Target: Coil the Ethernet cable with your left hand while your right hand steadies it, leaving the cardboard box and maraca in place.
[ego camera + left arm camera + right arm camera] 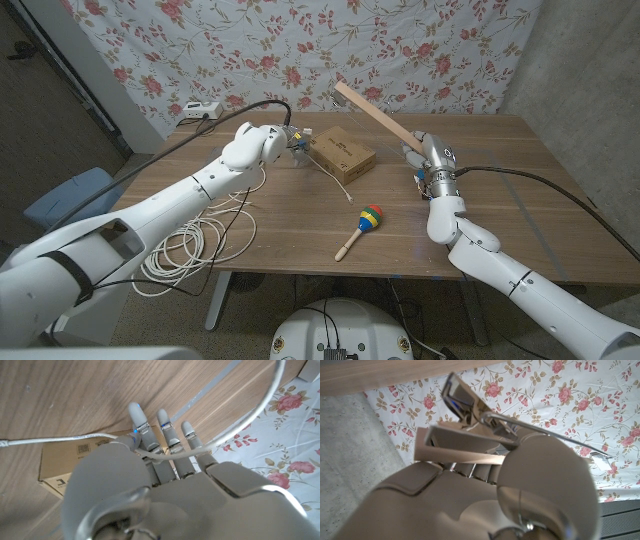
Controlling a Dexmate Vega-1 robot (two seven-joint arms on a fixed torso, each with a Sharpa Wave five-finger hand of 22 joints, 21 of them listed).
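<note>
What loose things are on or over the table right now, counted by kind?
Ethernet cable: 1, held by the left hand
Cardboard box: 1
Maraca: 1
Wooden strip: 1, held by the right hand
White device at the far corner: 1
Total: 5

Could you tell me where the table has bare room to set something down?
Bare wood lies right of the maraca toward the right hand, and along the far right edge. The left side is crowded: coiled Ethernet cable, left hand, cardboard box.
</note>
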